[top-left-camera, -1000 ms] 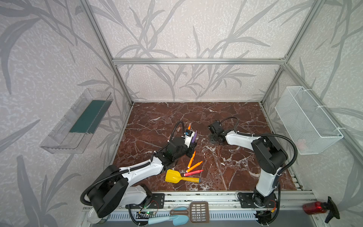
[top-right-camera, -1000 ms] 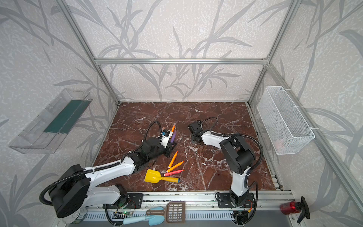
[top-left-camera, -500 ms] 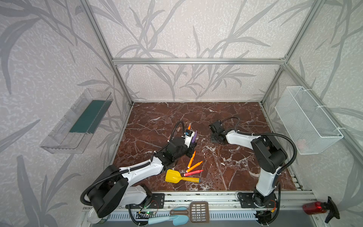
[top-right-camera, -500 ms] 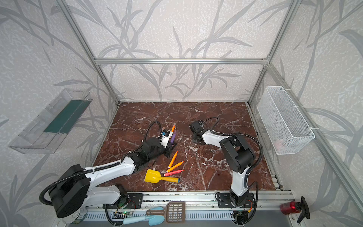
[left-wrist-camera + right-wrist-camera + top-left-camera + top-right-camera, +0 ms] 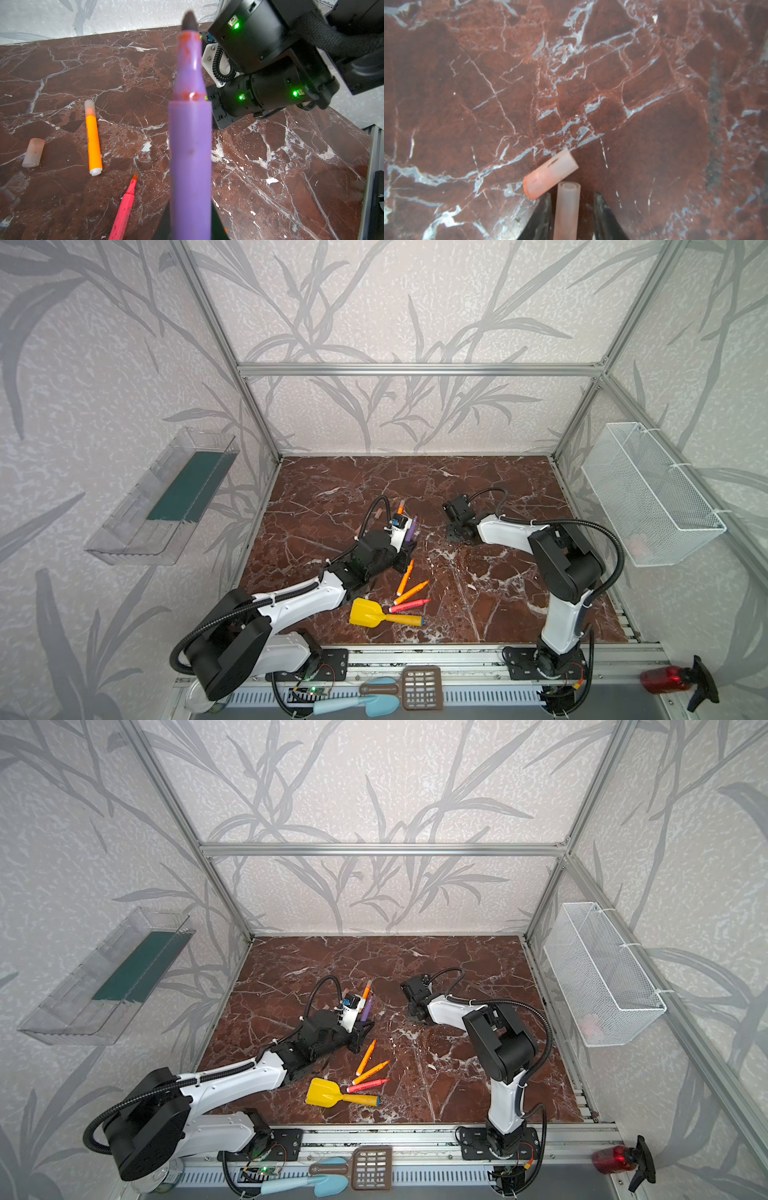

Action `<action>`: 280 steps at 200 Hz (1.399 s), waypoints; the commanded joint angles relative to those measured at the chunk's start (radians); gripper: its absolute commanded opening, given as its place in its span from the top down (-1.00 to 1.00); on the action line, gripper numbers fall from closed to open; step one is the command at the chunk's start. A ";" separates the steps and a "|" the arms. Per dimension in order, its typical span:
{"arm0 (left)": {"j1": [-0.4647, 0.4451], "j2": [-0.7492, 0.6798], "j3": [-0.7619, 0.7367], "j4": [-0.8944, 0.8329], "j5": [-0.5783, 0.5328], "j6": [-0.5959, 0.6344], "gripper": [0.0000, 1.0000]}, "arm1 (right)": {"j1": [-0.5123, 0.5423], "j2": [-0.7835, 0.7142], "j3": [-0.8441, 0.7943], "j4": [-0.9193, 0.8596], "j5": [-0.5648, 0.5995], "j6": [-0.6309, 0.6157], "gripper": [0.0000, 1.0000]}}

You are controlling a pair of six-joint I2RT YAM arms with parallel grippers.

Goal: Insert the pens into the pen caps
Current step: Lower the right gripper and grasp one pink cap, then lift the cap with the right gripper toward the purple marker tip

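At the left gripper [image 5: 407, 546]: jaws clamped on the purple pen [image 5: 190, 155]; the barrel runs out from between them, uncapped dark tip pointing away from the wrist; orange-red smears around its neck
Purple pen, both top views: slants up off the desk [image 5: 498, 585], just beyond the left wrist
At the right gripper [image 5: 572, 197]: low at the desk, right of middle, facing down; jaws narrow, one on each side of the straddled cap [image 5: 566, 209]
Straddled cap: pale tube lying lengthwise between the jaws, open end reaching just past the fingertips; one jaw close against it, a dark gap showing at the other; not pinched from both sides
Second cap [image 5: 550, 173]: flat on the desk, slanted across just beyond the fingertips, right beside the straddled cap's open end; touching or not, cannot tell
Capped orange pen [image 5: 93, 141]: flat on the desk, pale cap over its tip, white butt end bare
Loose cap [image 5: 33, 152]: on the desk, apart from the capped orange pen
Pink-red pen [image 5: 124, 207]: uncapped, on the desk near the left jaws
Front of desk: bare orange pen [image 5: 405, 577] near the left wrist; yellow shovel [image 5: 374, 614] nearer the front edge
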 commanded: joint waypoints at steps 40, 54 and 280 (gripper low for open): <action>-0.002 -0.007 0.003 0.013 0.000 0.012 1.00 | -0.021 0.034 -0.004 -0.005 -0.006 0.004 0.43; -0.002 -0.006 -0.001 0.019 0.001 0.012 1.00 | -0.022 0.034 -0.008 -0.001 -0.009 0.004 0.50; -0.090 0.121 0.071 0.047 0.224 0.049 1.00 | -0.035 -1.091 -0.693 0.324 0.002 0.141 0.94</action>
